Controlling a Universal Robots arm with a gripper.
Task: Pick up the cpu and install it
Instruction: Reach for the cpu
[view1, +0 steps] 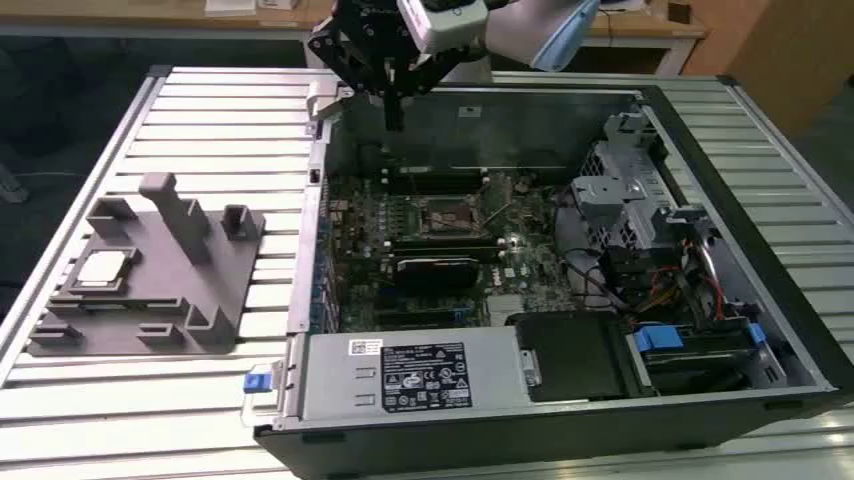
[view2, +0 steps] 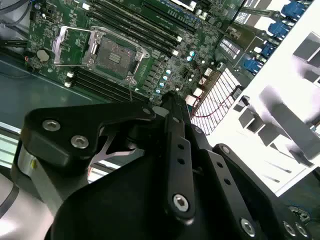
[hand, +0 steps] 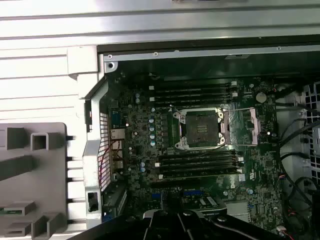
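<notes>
One gripper (view1: 394, 120): closed on nothing, drawn together into a single dark bar; it hangs over the far wall of the case, well apart from the chip (no pick begun, by my reading).
Cpu (view1: 104, 268): lies flat, silvery plate up, in a recess of the fixture block at the exterior view's left; seated so, it sits level for a grasp from above.
Fixture block (view1: 200, 285): grey, on the slatted table (view1: 200, 110) just beside the case; its posts and pockets likely keep parts at known places.
Case (view1: 400, 440): laid on its side with the panel off, so the motherboard (view1: 521, 260) faces up toward the arm.
Socket (hand: 202, 127): black square frame mid-board, bed bare in both wrist views (left uncovered, presumably to receive the chip).
Load plate (hand: 248, 125): metal frame folded back flat beside the socket, clear of the opening.
Memory slots (hand: 197, 165): long dark rows on either side of the socket, leaving it an open approach from above.
Task standing: cpu on the fixture, socket empty; neither pick nor install done.
</notes>
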